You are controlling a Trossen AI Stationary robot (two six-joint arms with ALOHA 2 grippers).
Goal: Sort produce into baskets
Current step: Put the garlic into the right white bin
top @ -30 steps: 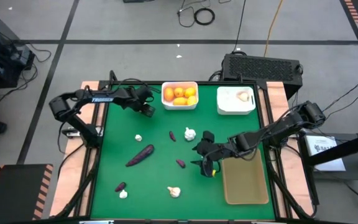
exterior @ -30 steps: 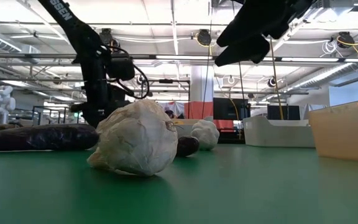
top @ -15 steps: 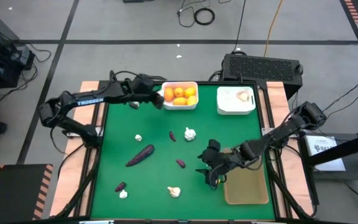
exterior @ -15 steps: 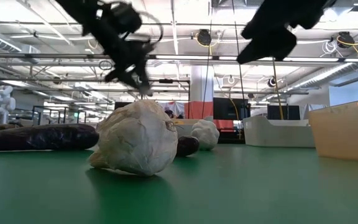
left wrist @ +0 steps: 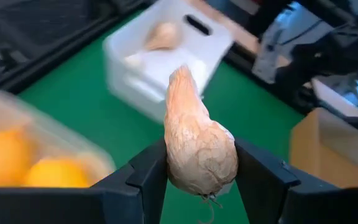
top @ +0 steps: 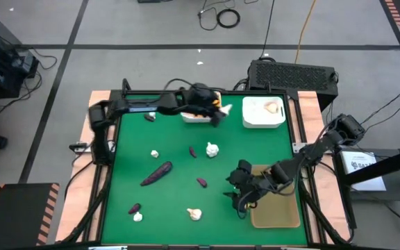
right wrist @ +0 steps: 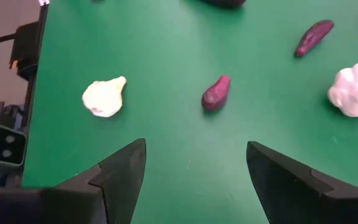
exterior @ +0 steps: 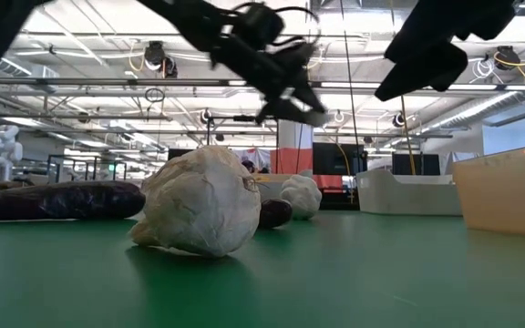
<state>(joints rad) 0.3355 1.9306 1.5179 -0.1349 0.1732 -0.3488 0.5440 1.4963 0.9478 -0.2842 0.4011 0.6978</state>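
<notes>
My left gripper is shut on a white garlic bulb and hangs at the table's far side, over the right end of the white basket of orange fruits. Ahead of it stands the second white basket, with one bulb in it. My right gripper hovers open beside the tan tray. On the green table below it lie a small purple piece and a garlic bulb. A long purple piece lies on the table's left half. My left gripper pinches the garlic bulb by the two sides of its wide body between its two fingers. The fingers slant down from the table's left. The bulb is lifted clear, its pointed tip aimed away from the gripper toward the second white basket.
More garlic bulbs and purple pieces are scattered over the table. A black box with a grille stands behind the far edge. The green table between the two white baskets is bare.
My left gripper has swung along the far edge toward the table's right and risen, from left of the orange-fruit basket to over its right end, still shut on the bulb. My right gripper has drifted a little toward the near edge, still open.
</notes>
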